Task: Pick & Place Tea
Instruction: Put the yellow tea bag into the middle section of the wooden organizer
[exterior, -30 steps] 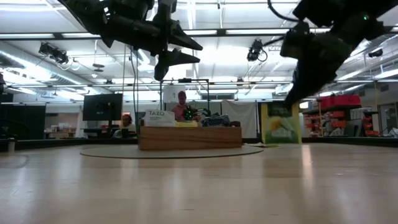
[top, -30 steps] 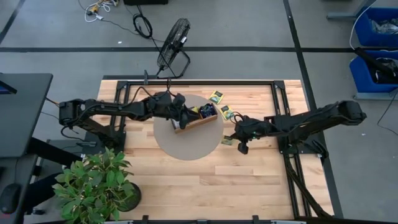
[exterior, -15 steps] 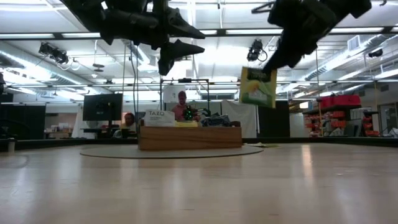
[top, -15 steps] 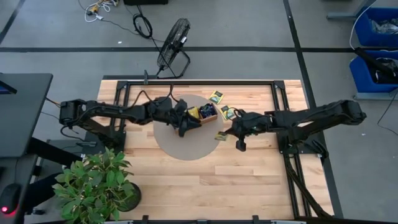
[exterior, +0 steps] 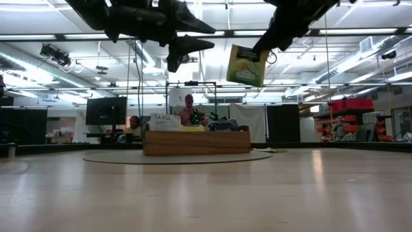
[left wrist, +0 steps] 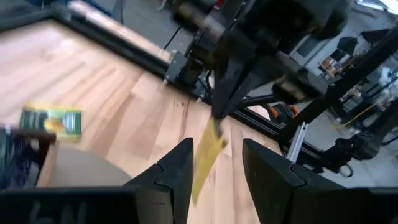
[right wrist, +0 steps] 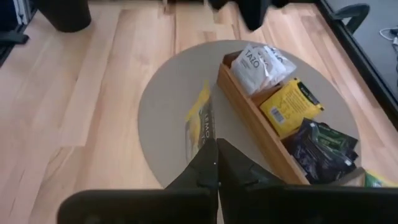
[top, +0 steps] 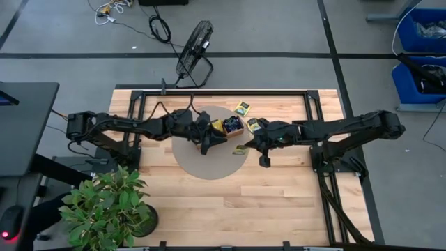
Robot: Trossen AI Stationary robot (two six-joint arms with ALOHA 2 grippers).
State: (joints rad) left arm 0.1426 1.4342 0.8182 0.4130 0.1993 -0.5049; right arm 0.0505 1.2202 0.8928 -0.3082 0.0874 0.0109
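Starting from the wooden table, you see a round grey mat at its middle carrying the wooden tray, your landmark. Its three compartments already hold white, yellow and dark packets, so sorting looks well along. The left gripper hangs high above the tray, fingers parted and empty, probably held out there to take the right gripper's packet. The right gripper sits just beside the tray over the mat's rim, fingers pinched tight on the top edge of a green-yellow tea packet, which dangles well clear of the surface. Two more packets lie flat beyond the tray. Mind the narrow gap between the arms.
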